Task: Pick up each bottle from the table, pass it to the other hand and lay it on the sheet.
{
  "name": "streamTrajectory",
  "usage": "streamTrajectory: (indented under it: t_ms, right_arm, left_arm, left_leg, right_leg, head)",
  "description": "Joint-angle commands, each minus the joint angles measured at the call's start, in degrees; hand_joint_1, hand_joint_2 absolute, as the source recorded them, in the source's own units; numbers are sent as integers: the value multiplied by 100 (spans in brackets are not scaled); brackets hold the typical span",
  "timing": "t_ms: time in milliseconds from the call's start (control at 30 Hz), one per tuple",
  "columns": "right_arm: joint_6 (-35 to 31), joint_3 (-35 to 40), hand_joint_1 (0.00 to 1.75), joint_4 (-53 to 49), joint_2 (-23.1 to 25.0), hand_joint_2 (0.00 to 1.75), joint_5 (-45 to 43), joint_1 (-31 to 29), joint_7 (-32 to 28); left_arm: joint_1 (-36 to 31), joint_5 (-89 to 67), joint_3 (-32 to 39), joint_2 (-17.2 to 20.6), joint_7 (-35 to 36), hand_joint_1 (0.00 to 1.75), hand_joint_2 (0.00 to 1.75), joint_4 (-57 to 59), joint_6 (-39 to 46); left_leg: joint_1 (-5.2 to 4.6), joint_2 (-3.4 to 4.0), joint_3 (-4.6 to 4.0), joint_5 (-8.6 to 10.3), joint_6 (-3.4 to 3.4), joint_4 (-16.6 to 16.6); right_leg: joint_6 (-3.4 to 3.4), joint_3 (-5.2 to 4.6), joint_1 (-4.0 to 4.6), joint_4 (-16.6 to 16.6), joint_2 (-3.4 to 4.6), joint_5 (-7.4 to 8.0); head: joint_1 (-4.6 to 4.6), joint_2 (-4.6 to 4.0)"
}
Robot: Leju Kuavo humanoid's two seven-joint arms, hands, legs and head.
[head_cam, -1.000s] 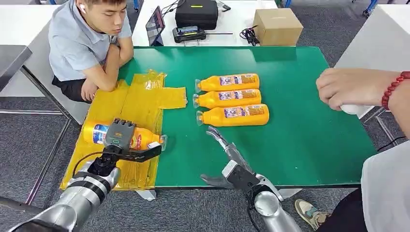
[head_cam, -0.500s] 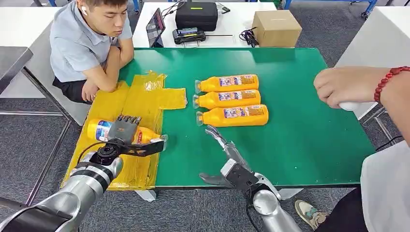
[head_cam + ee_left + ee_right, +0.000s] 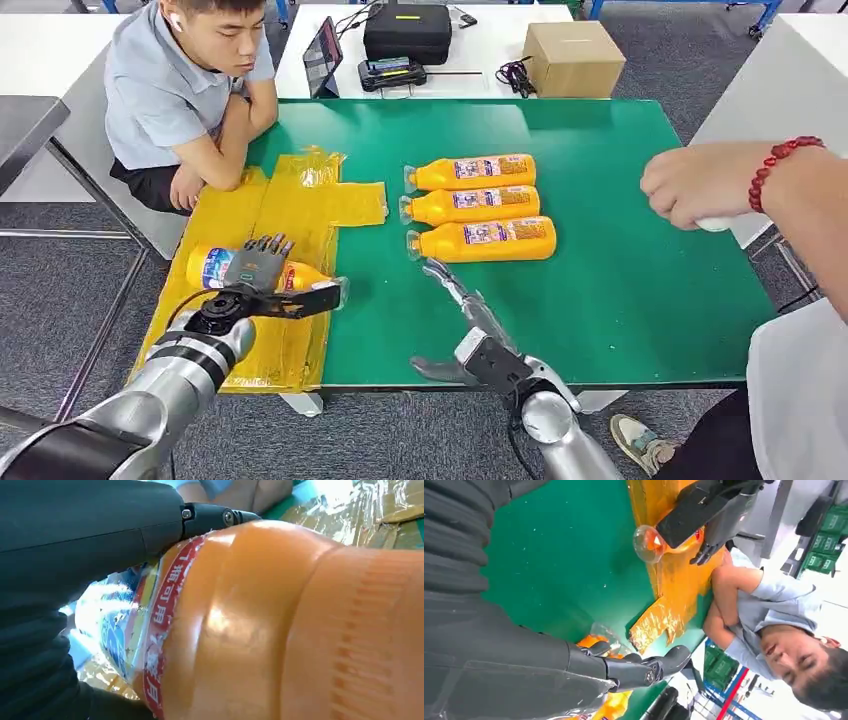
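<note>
lower left of the head view, the left hand (image 3: 262, 272) is gripping a bottle (image 3: 215, 267) over the yellow sheet (image 3: 300, 205), fingers hiding its middle; the right hand (image 3: 470, 325) is held spread above the table, empty.

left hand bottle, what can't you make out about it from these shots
- Head view: the left hand covers the middle of the bottle, so its label is partly hidden.
- Left wrist view: the bottle is too close; cap cut off, label text blurred.
- Whether it touches the yellow sheet: cannot tell.
</note>
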Motion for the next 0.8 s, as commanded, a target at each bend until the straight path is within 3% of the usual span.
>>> streamTrajectory:
  t_ms: [33,333,800]
  right_arm:
    - [38,-30,0,384,58,175,43,-314,26]
    - [21,-44,0,398,39,175,54,-290,26]
    - [20,-62,0,412,22,175,96,-267,-10]
  left_arm:
    - [134,551,580,-148,-204,0,175,591,-598]
    - [103,939,818,-214,-490,0,175,506,-562]
    - [168,778,362,-279,-551,0,175,363,-181]
  left_leg:
    - [2,16,14,-3,-8,-7]
    - [1,3,20,-1,-7,-8]
    - [7,-9,16,0,-10,-7]
  right_leg:
    - [-11,11,3,-8,13,2]
    - [-9,16,1,-7,2,1]
    - [-15,18,8,-13,-6,3]
  head:
    - [0,0]
    - [0,0]
    - [2,0]
